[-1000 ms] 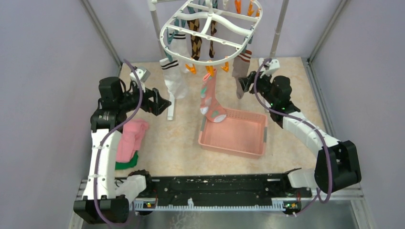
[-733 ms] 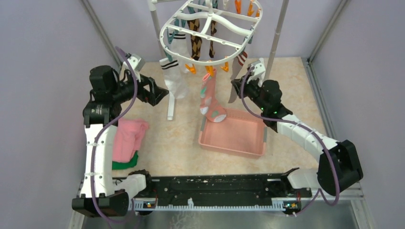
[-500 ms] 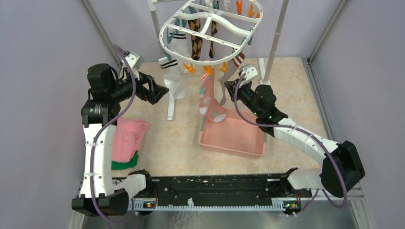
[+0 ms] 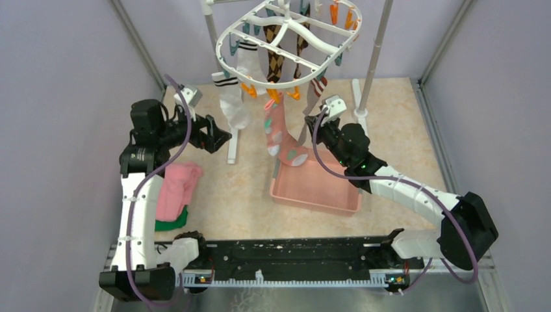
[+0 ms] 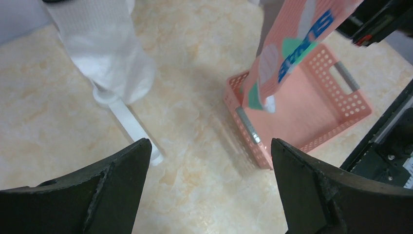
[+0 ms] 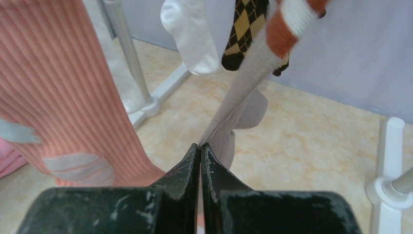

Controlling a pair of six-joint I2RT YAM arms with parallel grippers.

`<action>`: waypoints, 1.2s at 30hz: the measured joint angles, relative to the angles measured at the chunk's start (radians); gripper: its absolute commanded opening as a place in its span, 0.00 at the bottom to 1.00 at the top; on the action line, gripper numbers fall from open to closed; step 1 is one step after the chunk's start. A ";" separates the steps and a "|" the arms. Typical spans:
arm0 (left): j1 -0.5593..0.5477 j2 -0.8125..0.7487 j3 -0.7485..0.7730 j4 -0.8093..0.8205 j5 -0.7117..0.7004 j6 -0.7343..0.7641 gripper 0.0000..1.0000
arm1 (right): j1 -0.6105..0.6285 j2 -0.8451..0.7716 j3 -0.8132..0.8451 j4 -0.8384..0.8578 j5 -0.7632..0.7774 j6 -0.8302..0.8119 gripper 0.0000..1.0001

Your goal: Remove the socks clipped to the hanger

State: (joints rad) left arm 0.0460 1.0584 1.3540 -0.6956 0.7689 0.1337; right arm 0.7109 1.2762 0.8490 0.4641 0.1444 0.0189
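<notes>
The white oval hanger (image 4: 219,55) hangs tilted at the back with orange and teal clips. Clipped to it are a white sock with black stripes (image 4: 232,107), a brown argyle pair (image 4: 276,62), a pink spotted sock (image 4: 276,130) and a grey sock with a striped cuff (image 4: 314,97). My right gripper (image 4: 310,120) is shut on the grey sock (image 6: 243,83), which stretches taut from its fingertips up to the cuff. My left gripper (image 4: 224,138) is open, just left of the white sock (image 5: 104,48), with nothing between its fingers.
A pink basket (image 4: 318,185) sits below the pink sock (image 5: 287,44). Folded pink (image 4: 174,188) and green (image 4: 170,224) cloths lie at the left. The rack's white poles and feet (image 5: 129,122) stand behind and between the socks. Purple walls enclose the table.
My right gripper shut on the grey sock and drew it left and nearer. The hanger swung and tilted left with the pull. The left arm shifted slightly and stayed open.
</notes>
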 measured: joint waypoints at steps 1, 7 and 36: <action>0.000 -0.013 -0.046 0.006 -0.012 0.003 0.99 | 0.000 -0.005 -0.013 -0.001 0.019 -0.001 0.01; 0.000 -0.055 -0.288 0.066 -0.136 0.014 0.99 | 0.000 -0.021 -0.045 -0.048 0.074 0.000 0.00; 0.000 -0.007 -0.496 0.441 -0.337 -0.018 0.99 | 0.084 0.097 -0.040 -0.141 0.307 0.064 0.99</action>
State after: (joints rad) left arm 0.0460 1.0515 0.8585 -0.2543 0.4316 0.1158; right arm 0.7948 1.3727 0.8085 0.3229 0.4511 0.0826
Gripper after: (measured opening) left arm 0.989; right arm 0.985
